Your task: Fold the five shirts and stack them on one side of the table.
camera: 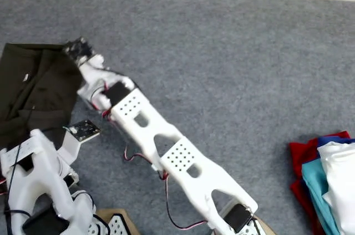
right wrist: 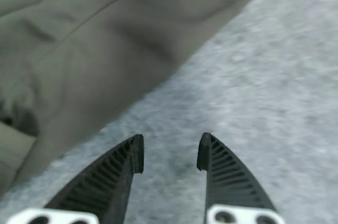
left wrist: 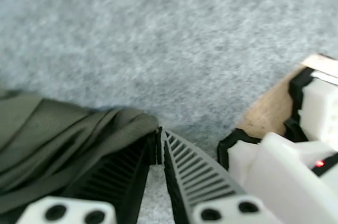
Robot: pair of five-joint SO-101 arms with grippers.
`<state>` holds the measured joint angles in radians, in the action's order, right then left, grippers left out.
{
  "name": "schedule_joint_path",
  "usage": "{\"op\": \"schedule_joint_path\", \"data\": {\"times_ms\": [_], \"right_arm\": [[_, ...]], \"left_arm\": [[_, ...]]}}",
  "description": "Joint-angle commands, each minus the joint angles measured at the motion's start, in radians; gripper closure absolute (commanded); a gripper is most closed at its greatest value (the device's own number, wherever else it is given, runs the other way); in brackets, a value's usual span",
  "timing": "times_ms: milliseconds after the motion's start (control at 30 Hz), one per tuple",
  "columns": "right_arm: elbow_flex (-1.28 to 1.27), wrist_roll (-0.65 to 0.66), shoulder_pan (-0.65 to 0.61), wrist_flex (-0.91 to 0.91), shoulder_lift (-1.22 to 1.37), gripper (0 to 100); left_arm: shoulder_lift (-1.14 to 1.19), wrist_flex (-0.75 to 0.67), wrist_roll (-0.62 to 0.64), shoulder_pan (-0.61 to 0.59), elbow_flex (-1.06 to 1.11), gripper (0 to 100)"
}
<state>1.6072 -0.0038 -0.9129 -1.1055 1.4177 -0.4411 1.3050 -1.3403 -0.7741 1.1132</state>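
Both at edge of dark shirt [right wrist: 105, 39]: right pincer [right wrist: 170, 152] apart, left pincer [left wrist: 160, 139] together

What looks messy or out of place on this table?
The pile of shirts at the right edge of the table is untidy: red, blue, teal and white layers jut out unevenly. The dark shirt on the left lies rumpled, with creases and a turned-over flap.
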Motion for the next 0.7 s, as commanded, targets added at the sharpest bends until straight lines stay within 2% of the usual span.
{"op": "schedule_joint_path", "data": {"times_ms": [0, 200, 333, 367, 433, 667], "right_arm": [[0.047, -0.008, -0.027, 0.033, 0.002, 82.1], [0.045, -0.003, -0.038, 0.028, 0.065, 83.5], [0.045, 0.026, -0.033, 0.027, 0.071, 99.4], [0.047, 0.063, -0.028, 0.021, 0.074, 99.3], [0.05, 0.11, -0.015, -0.028, 0.076, 99.1], [0.091, 0.11, 0.065, -0.246, 0.068, 99.3]], "left_arm": [[-0.008, -0.051, -0.092, -0.073, -0.01, 99], [-0.008, -0.121, -0.091, -0.166, -0.008, 99], [-0.008, -0.166, -0.066, -0.219, -0.015, 99], [-0.008, -0.187, -0.041, -0.232, -0.015, 99], [-0.008, -0.252, 0.032, -0.252, -0.015, 99], [-0.008, -0.488, 0.428, -0.271, -0.015, 99]]}}
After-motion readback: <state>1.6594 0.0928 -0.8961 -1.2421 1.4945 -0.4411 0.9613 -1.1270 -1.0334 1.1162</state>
